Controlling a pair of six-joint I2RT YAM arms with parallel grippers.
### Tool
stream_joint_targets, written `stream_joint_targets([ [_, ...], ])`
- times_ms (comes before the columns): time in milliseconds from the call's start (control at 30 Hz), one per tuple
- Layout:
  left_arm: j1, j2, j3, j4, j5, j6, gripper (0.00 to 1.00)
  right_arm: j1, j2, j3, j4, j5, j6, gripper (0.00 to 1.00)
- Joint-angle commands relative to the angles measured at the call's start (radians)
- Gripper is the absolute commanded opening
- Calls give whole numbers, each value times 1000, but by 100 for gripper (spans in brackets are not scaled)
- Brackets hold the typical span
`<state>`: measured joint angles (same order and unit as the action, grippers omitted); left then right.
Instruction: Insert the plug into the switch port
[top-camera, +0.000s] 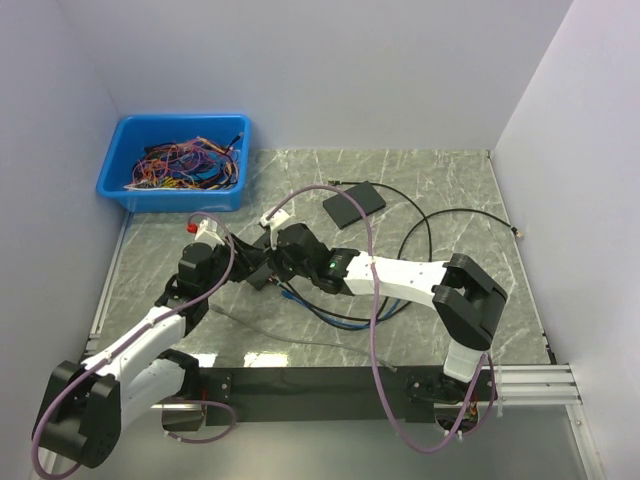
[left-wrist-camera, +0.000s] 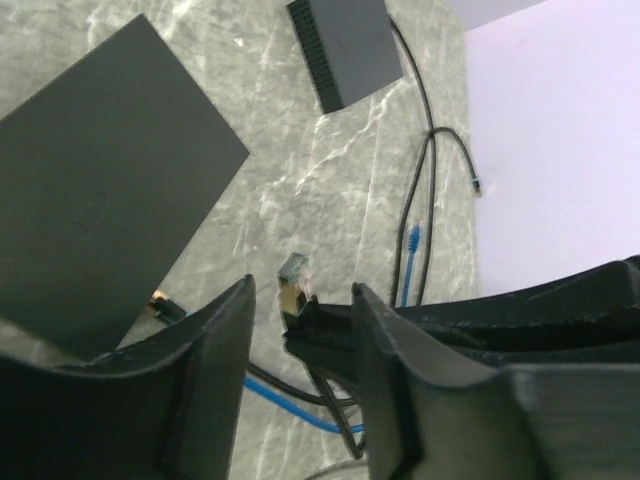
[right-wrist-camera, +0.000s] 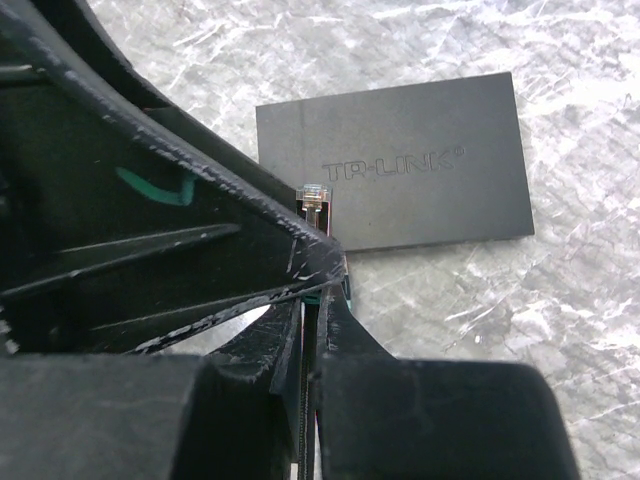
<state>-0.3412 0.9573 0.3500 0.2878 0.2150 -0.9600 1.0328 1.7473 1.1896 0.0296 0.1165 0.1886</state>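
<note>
Right end effector (right-wrist-camera: 322, 275) is pinched shut on the plug (right-wrist-camera: 314, 193), mid-frame, short of the switch (right-wrist-camera: 420, 190) at upper right. Left end effector (left-wrist-camera: 302, 296) stands wide, flanking the plug. We judge this the approach step. Next, the plug needs lining up with a port.

Bright even light; soft shadows, blurred foregrounds

Table (top-camera: 450, 180): grey marble-look top, smooth, slight sheen. Switch (right-wrist-camera: 400, 180): matt black plastic, logo embossed. Plug (right-wrist-camera: 314, 192): clear plastic, gold-toned metal contacts. Right fingers (right-wrist-camera: 150, 250): matt black plastic, scratched at edges. Bin (top-camera: 175, 197): glossy blue plastic. Rail (top-camera: 540, 381): bare silvery metal. Walls (top-camera: 350, 70): matt, plain.
</note>
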Motion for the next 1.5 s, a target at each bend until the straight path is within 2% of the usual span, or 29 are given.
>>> stream_joint_targets([
  [0,-4,-28,44,-55,-38,67,53,-22,-8,-2,6,22,26,0],
  [233,28,17,104,-125,-127,125,57,-97,6,-41,-63,-15,71,0],
  [433,116,136,128,6,-71,145,60,-122,96,4,-134,-37,89,0],
  [667,186,349,210,105,-46,199,62,-125,158,31,-154,-69,95,0],
  [1067,215,661,282,283,78,208,58,-123,187,65,-148,-107,89,0],
  [1467,217,721,273,358,142,225,55,-125,241,125,-169,-109,87,0],
])
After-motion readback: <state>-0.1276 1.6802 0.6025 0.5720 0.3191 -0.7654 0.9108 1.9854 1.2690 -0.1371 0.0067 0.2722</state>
